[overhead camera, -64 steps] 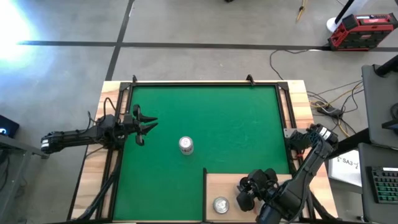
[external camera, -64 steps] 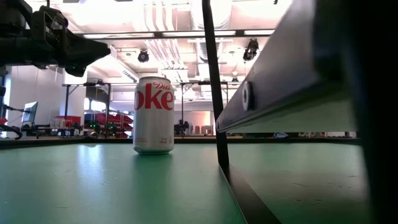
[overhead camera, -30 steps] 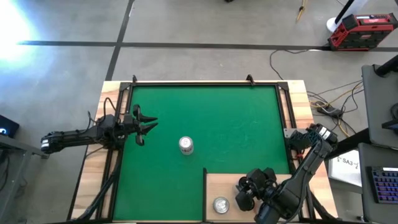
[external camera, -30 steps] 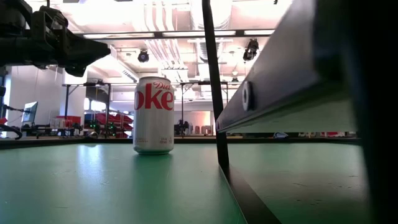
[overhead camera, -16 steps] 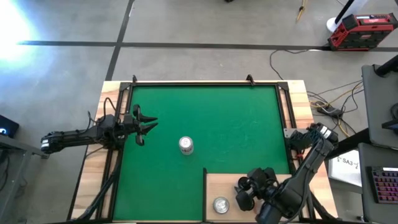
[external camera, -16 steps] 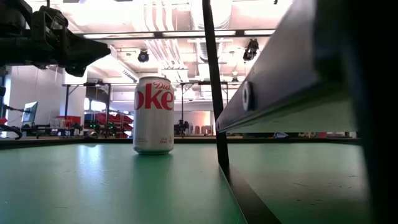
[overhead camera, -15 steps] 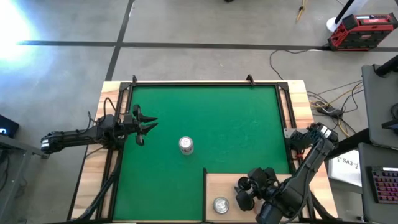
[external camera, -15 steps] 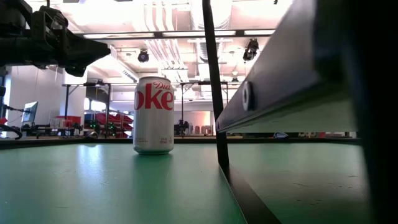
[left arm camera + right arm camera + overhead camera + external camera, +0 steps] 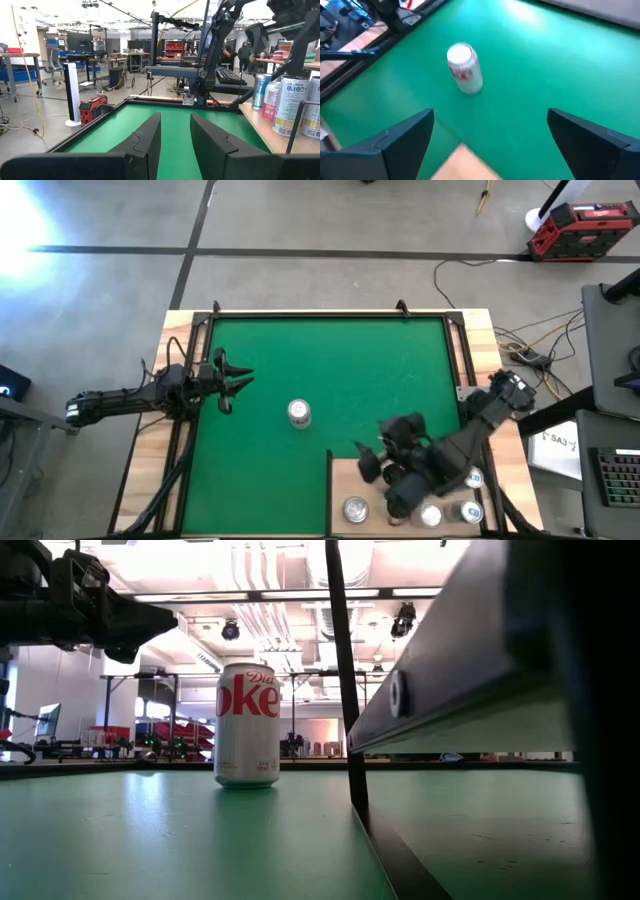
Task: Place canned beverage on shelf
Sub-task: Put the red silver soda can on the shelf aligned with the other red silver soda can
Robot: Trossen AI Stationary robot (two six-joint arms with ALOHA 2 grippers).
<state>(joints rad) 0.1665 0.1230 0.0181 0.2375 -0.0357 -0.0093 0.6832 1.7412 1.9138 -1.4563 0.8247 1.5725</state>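
A silver Diet Coke can [image 9: 298,413] [image 9: 247,725] [image 9: 465,67] stands upright on its base on the green mat [image 9: 330,370]. The shelf [image 9: 345,480], a pale plywood panel, sits raised at the table's near right, and another can [image 9: 354,508] stands on it. My right gripper [image 9: 372,448] [image 9: 490,145] hangs open over the shelf's far left corner. It slants down toward the Coke can and has nothing between its fingers. My left gripper [image 9: 238,384] [image 9: 175,135] waits at the table's left, level, with its fingers a little apart and empty.
Several more cans [image 9: 455,505] [image 9: 290,105] stand on the right part of the shelf, beside my right arm. In the low view a black shelf leg [image 9: 345,670] stands just right of the Coke can. Black rails [image 9: 190,440] run along the table's sides.
My right gripper has risen from low over the shelf beside the can standing there. It has swung toward the far left, toward the Coke can on the mat, and the cans that the arm covered now show. Both cans kept their places.
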